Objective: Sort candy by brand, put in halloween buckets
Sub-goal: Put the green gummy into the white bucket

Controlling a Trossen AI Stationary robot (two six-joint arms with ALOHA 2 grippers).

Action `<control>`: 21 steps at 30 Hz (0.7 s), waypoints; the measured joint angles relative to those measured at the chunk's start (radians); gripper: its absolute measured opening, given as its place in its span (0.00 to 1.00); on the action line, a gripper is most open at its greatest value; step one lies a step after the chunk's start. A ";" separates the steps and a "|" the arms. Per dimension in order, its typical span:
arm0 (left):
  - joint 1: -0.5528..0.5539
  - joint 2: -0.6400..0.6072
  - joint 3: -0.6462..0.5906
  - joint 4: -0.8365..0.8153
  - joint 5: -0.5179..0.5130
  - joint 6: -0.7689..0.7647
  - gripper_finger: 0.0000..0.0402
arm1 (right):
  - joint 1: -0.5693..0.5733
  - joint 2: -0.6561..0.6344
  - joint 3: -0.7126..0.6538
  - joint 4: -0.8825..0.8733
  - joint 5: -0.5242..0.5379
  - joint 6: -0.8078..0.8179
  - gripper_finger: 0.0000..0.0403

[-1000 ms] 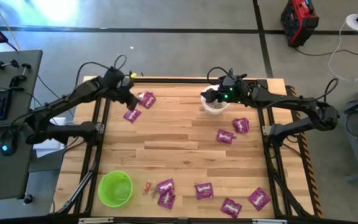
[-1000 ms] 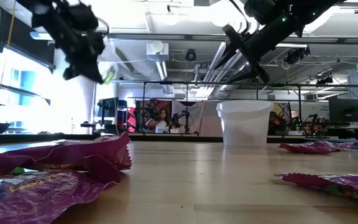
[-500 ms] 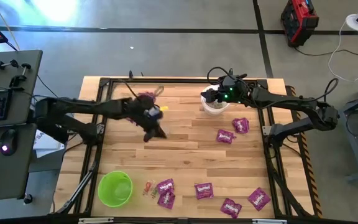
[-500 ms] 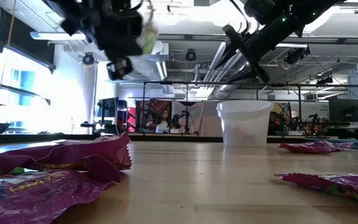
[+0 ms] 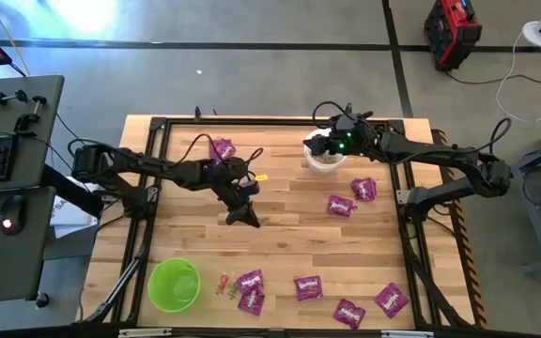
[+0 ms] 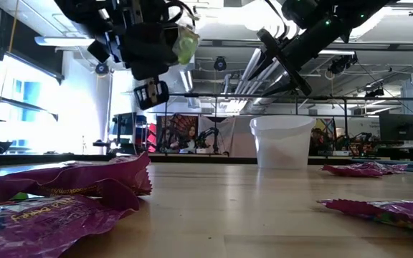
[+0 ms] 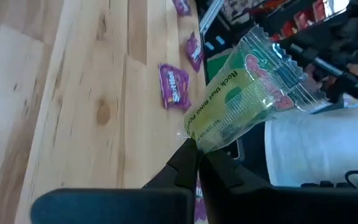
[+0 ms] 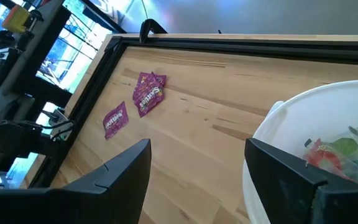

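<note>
My left gripper (image 5: 252, 181) hangs above the middle of the table, shut on a clear-wrapped green sweet (image 7: 241, 93), which also shows in the low view (image 6: 185, 44). My right gripper (image 8: 197, 168) is open and hovers just over the white bucket (image 5: 325, 161), near its rim (image 8: 278, 118). Red and green sweets (image 8: 334, 152) lie inside that bucket. The lime green bucket (image 5: 174, 284) stands near the near-left corner. Purple packets lie flat at the far left (image 5: 222, 148), to the right (image 5: 340, 206) and along the near edge (image 5: 308, 287). My left gripper pinches the sweet's clear wrapper by one end (image 7: 194, 129) between its two fingertips. The sweet is lifted clear of the table. It sticks out past the fingertips toward the white bucket.
Small clear-wrapped sweets (image 5: 224, 282) lie beside the green bucket. A black frame rail (image 5: 280, 120) runs round the tabletop. More packets (image 5: 363, 189) lie at the near right (image 5: 392, 299) and by the right arm. Bare wood (image 5: 289, 239) spans the middle.
My left arm has swung from the table's far-left corner toward its middle, moving right and nearer, and has turned about while carrying the green sweet shut in its fingers. My right gripper has kept still over the white bucket.
</note>
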 joint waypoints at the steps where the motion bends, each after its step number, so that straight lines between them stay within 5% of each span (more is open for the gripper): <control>1: 0.004 -0.002 0.000 0.013 -0.001 -0.007 0.00 | 0.000 0.000 0.000 0.002 -0.002 0.004 0.63; 6: 0.052 0.006 0.084 -0.014 -0.043 0.029 0.00 | -0.016 -0.044 0.000 0.236 -0.119 0.023 0.63; 13: 0.150 0.155 0.434 -0.321 -0.241 0.313 0.00 | -0.063 -0.164 0.002 0.636 -0.131 0.004 0.63; 21: 0.214 0.461 0.826 -0.447 -0.433 0.439 0.00 | -0.068 -0.237 0.002 0.551 -0.130 -0.067 0.63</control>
